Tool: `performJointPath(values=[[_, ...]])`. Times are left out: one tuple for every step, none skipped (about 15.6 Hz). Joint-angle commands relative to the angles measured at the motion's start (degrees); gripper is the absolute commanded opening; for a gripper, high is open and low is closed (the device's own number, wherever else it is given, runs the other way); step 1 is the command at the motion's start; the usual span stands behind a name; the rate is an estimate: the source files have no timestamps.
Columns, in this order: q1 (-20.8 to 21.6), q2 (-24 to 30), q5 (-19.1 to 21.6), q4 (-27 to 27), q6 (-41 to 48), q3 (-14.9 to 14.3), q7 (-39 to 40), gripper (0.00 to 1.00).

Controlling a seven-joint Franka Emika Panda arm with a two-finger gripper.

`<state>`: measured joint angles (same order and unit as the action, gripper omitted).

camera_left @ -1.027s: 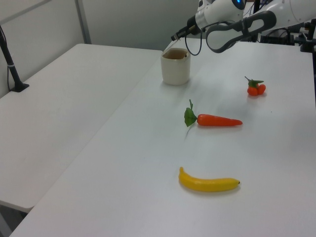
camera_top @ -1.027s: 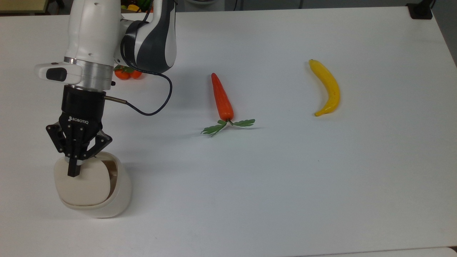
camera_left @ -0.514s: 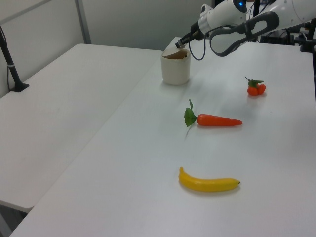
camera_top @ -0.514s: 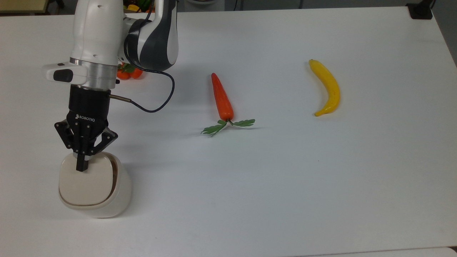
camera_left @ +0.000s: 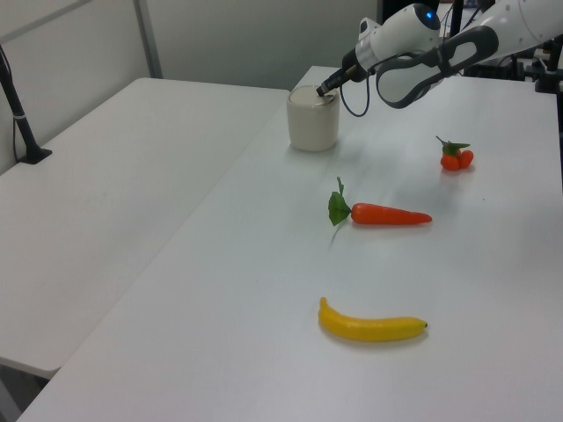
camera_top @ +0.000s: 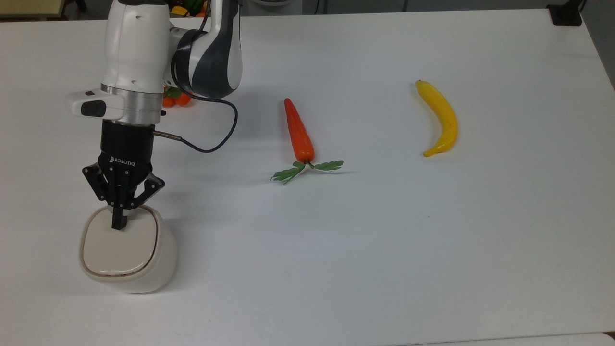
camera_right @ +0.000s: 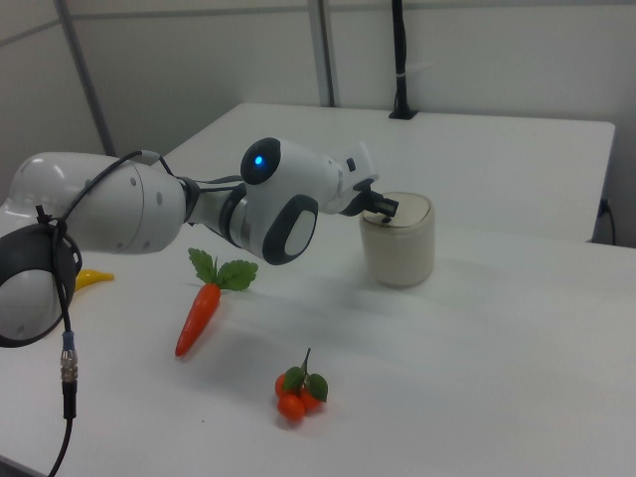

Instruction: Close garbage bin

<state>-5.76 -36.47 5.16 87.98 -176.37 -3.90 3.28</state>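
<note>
Gripper [camera_top: 119,223]: black two-finger unit, fingers drawn together into a single tip with nothing between them. The tip presses on the lid of the garbage bin [camera_top: 144,274], near the lid edge closest to the arm. In the left view the gripper [camera_left: 324,88] reaches the bin top at a slant; in the right view the tip [camera_right: 385,208] sits on the lid rim.

Garbage bin: cream-white, rounded-square body, upright near the top view's lower left. Lid lies flat and flush in the rim, a thin dark seam all round it. Bin seen also in the left view [camera_left: 312,127] and the right view [camera_right: 398,248].

Arm: white with grey joint covers; a black cable loops from the wrist.

Surface: a white table [camera_top: 432,240], matte. On it, well apart from the bin: a carrot [camera_top: 298,132] with green leaves, a banana [camera_top: 439,117] further to the top view's right, a small cluster of orange fruit [camera_left: 456,156] beside the arm.

Room: a second white table [camera_left: 114,176] adjoins at the left view's left, with a black post [camera_left: 18,114] clamped at its edge. Pale partition walls with metal uprights behind.
</note>
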Motion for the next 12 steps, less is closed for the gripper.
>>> performJointPath(values=[[0.5, 2.2, -1.6, 4.6, 0.2, -0.3, 0.9, 0.00], [0.4, 1.8, -1.8, 4.6, 0.2, -0.4, 0.9, 0.00], [0.4, 1.7, -1.8, 4.6, 0.2, -0.4, 0.9, 0.00], [0.4, 1.6, -1.9, 4.7, 0.2, -0.4, 0.9, 0.00], [0.4, 1.2, -2.1, 4.7, 0.2, -0.4, 0.9, 0.00], [0.4, 0.9, -2.4, 4.7, 0.2, -0.3, 0.8, 0.00], [0.4, 0.9, -2.6, 4.7, 0.1, -0.3, 0.8, 0.00], [0.4, 1.0, -2.6, 4.7, 0.1, -0.3, 0.8, 0.00], [0.4, 1.1, -2.5, 4.7, 0.1, -0.3, 0.8, 0.00], [0.4, 1.6, -2.5, 4.7, 0.2, -0.3, 0.8, 0.00], [0.4, 2.4, -2.5, 4.6, 0.2, -0.3, 0.7, 0.00], [0.3, 3.8, -2.4, 4.6, 0.2, -0.3, 0.6, 0.00]])
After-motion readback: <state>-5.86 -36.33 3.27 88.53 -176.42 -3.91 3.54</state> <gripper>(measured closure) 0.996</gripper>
